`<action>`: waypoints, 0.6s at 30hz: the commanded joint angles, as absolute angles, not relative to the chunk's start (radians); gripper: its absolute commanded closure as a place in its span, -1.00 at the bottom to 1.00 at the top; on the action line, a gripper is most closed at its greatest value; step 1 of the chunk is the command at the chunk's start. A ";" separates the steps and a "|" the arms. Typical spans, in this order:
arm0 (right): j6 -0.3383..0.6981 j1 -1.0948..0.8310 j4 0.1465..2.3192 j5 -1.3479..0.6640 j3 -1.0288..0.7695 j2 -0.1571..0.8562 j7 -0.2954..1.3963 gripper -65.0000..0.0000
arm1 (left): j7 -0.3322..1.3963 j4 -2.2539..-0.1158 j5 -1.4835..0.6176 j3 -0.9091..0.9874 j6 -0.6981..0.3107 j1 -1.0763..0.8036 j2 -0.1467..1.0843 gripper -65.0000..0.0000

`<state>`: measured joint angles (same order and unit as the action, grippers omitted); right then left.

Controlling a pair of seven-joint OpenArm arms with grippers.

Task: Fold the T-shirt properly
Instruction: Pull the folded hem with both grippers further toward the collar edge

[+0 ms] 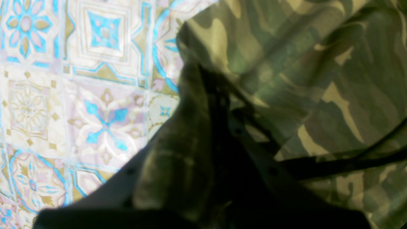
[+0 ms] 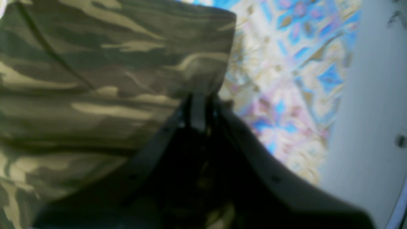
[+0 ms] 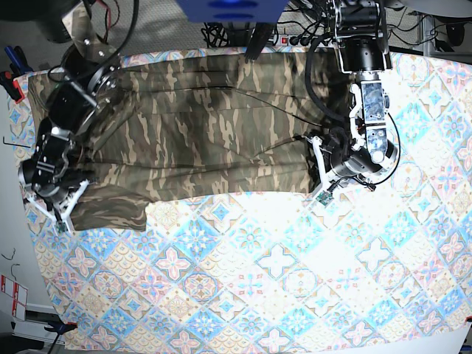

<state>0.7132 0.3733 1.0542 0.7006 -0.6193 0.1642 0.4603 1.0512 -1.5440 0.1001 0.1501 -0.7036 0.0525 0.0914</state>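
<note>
- While it lies on the patterned tablecloth (image 3: 280, 265), the T-shirt (image 3: 199, 133) runs lengthwise across the table's far side.
- The left gripper (image 3: 318, 179) is clamped on its one end edge, the right gripper (image 3: 65, 214) on the other.
- Only the wrist views show cloth pinched between the jaws.

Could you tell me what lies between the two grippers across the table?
In the base view, only the T-shirt spans from the right gripper to the left gripper.
</note>
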 commanded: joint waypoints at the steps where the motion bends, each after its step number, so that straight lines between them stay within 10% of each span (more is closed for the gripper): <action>1: 0.698 0.369 1.110 0.704 -0.621 0.176 0.455 0.96 | 1.049 -1.563 0.107 0.153 -0.698 0.070 0.099 1.00; 18: 0.698 0.120 1.531 0.700 -0.625 0.120 0.610 0.96 | 1.102 -1.629 0.110 0.150 -0.698 0.033 0.142 1.00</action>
<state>0.7021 0.1089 1.5127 0.7048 -0.6262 0.1059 0.6231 1.1145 -1.6054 0.1139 0.1482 -0.7029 0.0170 0.1390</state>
